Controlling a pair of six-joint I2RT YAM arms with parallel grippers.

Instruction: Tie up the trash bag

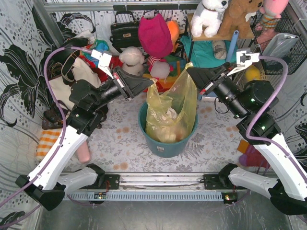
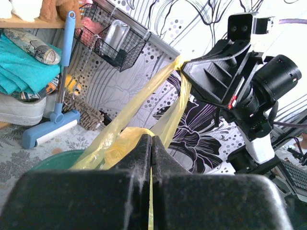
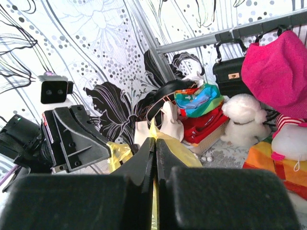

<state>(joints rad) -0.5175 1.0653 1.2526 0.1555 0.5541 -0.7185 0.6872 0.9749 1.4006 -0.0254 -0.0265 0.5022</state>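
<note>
While the trash bag [image 1: 170,112] sits in the blue bin [image 1: 163,147], the left gripper [image 1: 150,82] and right gripper [image 1: 191,71] each pinch a top corner tight. No knot shows yet; the tying is left.

Trash bag [image 3: 181,152] edge in right gripper [image 3: 154,143]

In bin [image 1: 163,146] — trash bag [image 1: 169,106], between left gripper [image 1: 152,82], right gripper [image 1: 189,71].
</note>
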